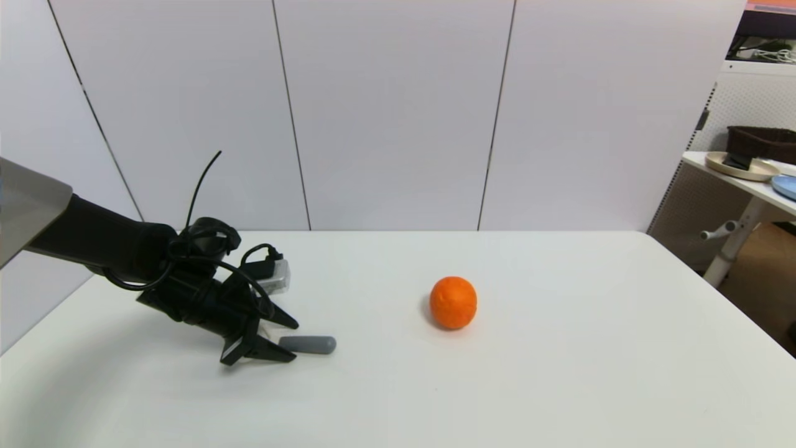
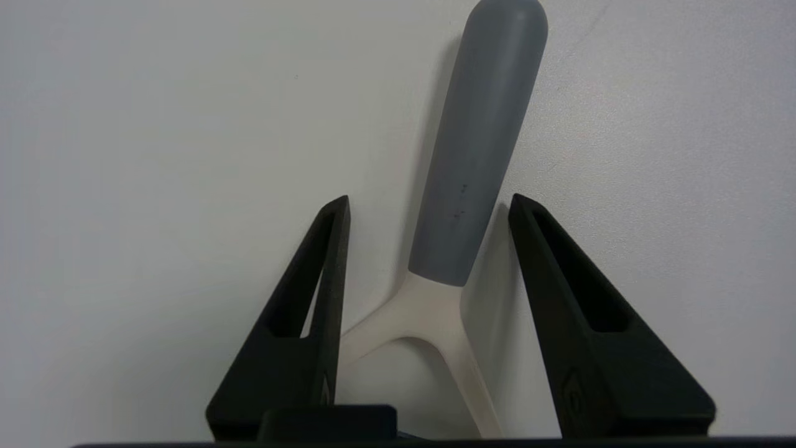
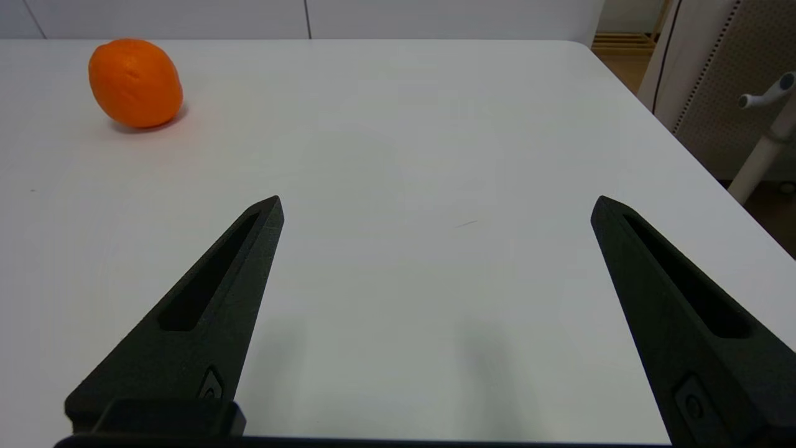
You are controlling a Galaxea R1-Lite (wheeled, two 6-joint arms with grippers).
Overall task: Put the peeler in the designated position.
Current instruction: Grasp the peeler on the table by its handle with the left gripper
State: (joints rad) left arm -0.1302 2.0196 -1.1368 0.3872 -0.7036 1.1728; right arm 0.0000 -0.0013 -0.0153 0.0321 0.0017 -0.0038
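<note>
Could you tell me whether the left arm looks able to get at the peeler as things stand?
Probably yes: the left gripper is open and straddles the peeler on the table, nothing between.

An orange sat alone near the middle of the white table. Far right, a side table held a tan plate, a blue plate and a dark basket.

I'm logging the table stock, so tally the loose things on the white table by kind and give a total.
Peelers: 1, the Y-shaped peeler with grey handle and cream-white forked head, lying between the open fingers of the left hand.
Fruit: 1, the round orange fruit.
Total: 2.
</note>
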